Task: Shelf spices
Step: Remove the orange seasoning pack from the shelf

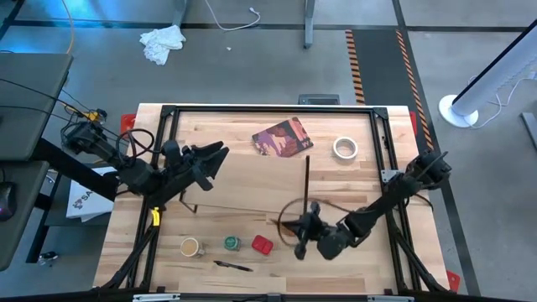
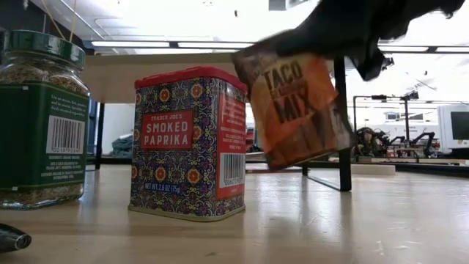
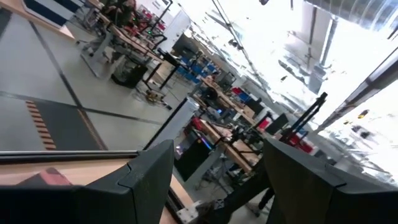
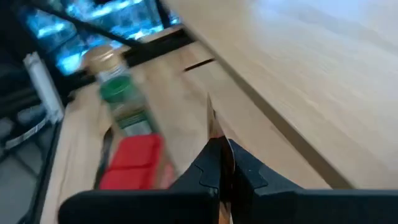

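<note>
My right gripper (image 1: 300,231) hangs over the table's near middle, shut on the flat orange-brown "Taco Mix" packet (image 2: 297,110), which is off the table. The red paprika tin (image 1: 262,244), green-lidded jar (image 1: 232,243) and tan-topped jar (image 1: 190,247) stand in a row on the table near its near edge, left of that gripper. The shelf (image 1: 252,180) stands mid-table on thin black legs; its light board (image 2: 168,73) shows behind the tin. My left gripper (image 1: 210,156) hovers open above the shelf's left end, holding nothing. My right gripper pinches the packet between its two fingers at its upper edge (image 2: 322,53), coming nearly level from the right. In the right wrist view the packet shows edge-on as a thin strip (image 4: 211,127) past the fingertips. It hangs tilted below the fingers, clear of the table.
A dark reddish printed card (image 1: 283,137) and a white tape roll (image 1: 345,148) lie on the far part of the table. A black pen (image 1: 232,266) lies near the near edge, below the jars. A black frame (image 1: 382,143) borders the tabletop.
</note>
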You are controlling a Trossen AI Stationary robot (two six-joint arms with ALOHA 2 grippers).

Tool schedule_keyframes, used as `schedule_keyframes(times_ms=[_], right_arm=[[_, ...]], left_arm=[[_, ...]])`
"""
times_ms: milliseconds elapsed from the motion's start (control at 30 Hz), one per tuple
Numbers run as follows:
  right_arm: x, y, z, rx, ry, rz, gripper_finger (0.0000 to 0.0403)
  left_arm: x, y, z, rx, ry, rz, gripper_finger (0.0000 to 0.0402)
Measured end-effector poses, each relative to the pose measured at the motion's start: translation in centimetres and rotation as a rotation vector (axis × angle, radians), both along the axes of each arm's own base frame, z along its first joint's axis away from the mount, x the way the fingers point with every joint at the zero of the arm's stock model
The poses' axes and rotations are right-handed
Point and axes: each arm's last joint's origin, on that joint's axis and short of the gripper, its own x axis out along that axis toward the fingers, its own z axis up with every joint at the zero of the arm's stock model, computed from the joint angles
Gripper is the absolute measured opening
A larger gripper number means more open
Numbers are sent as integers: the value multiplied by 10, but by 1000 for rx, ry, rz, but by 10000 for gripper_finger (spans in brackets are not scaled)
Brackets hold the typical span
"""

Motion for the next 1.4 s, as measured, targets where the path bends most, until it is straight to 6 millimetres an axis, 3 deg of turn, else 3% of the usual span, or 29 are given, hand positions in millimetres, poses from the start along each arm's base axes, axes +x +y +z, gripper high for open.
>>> schedule_keyframes(times_ms=[167, 300, 467, 600, 733, 867, 1000, 1200, 1400], right_arm=[[-11, -23, -5, 25, -27, -96, 0], [-13, -46, 3, 2, -36, -136, 0], [-5, -75, 14, -37, -28, -157, 0], [5, -90, 20, -3, -29, -75, 0], [6, -83, 25, 7, -67, -1, 0], [1, -71, 24, 78, -119, -76, 0], [-5, -52, 8, 108, -150, -190, 0], [-8, -26, -18, 167, -155, -163, 0], [-10, -19, -21, 156, -162, -133, 0]], left_arm=[[-6, -4, 1, 10, 26, 16, 243], [-10, -6, 2, 24, 54, 34, 243], [-16, -3, 6, 41, 72, 46, 243], [-22, 1, 10, 45, 70, 48, 243], [-28, 1, 13, 55, 77, 41, 243], [-32, -1, 13, 49, 102, 64, 243], [-35, -5, 13, 40, 118, 76, 243], [-36, -6, 12, 38, 133, 89, 243], [-37, -6, 12, 35, 133, 94, 243]])
